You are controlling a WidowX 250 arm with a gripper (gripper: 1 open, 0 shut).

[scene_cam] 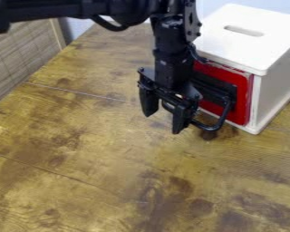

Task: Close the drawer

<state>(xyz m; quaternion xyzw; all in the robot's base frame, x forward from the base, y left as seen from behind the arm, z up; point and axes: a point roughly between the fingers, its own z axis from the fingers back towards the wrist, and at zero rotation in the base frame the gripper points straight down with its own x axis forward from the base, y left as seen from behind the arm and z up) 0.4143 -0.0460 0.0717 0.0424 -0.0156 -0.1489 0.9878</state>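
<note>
The red drawer front (236, 90) with its black plate and large black loop handle (212, 122) sits in the white cube-shaped box (259, 54) at the right. The drawer looks almost flush with the box. My black gripper (162, 121) hangs over the left part of the handle, fingers pointing down and spread apart, holding nothing. The arm hides the left part of the drawer front.
The worn wooden table (99, 163) stretches to the left and front. A brick-patterned wall panel (21, 54) stands at the far left. The white box has a slot (242, 31) on top.
</note>
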